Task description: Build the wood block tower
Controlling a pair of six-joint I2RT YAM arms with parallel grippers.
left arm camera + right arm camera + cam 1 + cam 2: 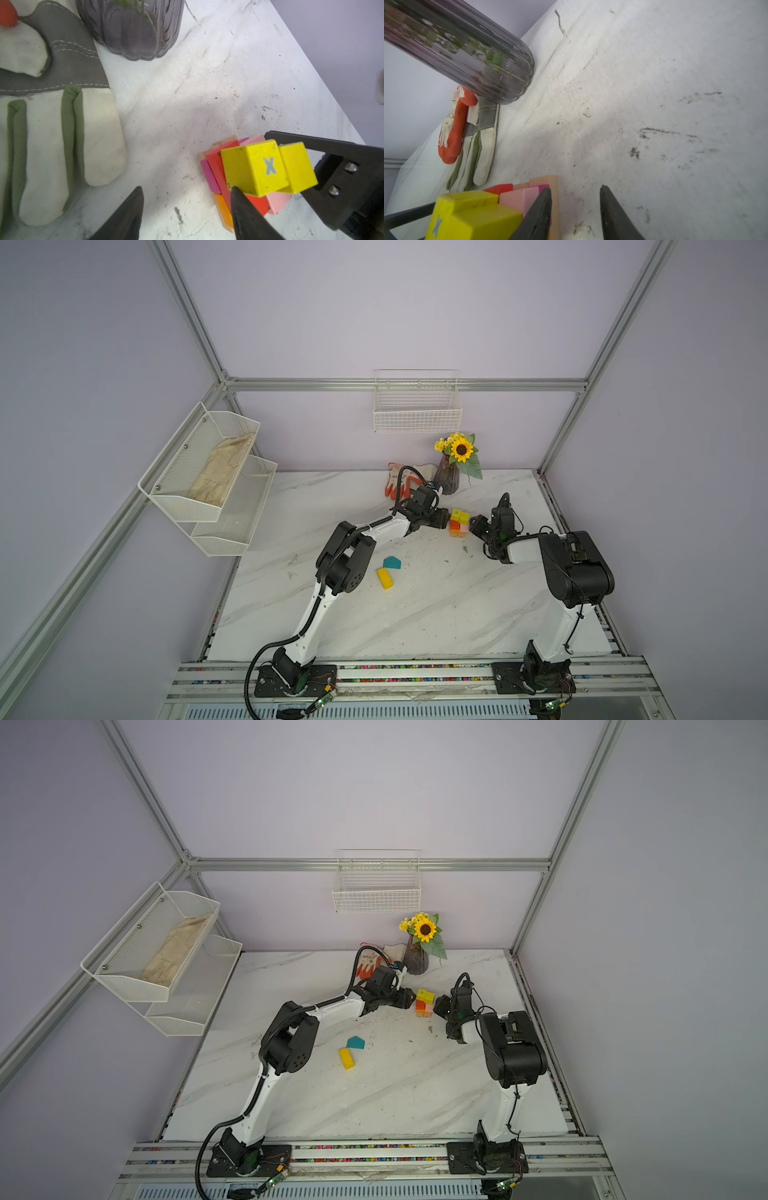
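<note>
The tower point(459, 525) point(424, 1003) stands at the back of the table: two yellow cubes point(257, 166) on red, pink, magenta and orange blocks over a tan base. My left gripper point(445, 521) point(187, 188) is open at the tower's left side. One of its fingers point(241, 205) touches the corner of the yellow cube marked X, and nothing sits between the jaws. My right gripper point(474, 525) point(576, 189) is open at the tower's right side, with one finger point(542, 207) against the pink block point(521, 198). A teal pentagon point(392, 562) and a yellow bar point(385, 578) lie loose nearer the front.
A dark purple vase point(448, 480) with a sunflower stands just behind the tower, with work gloves point(397, 485) to its left. A white wire basket point(417, 414) hangs on the back wall. A two-tier mesh shelf point(208, 477) hangs on the left wall.
</note>
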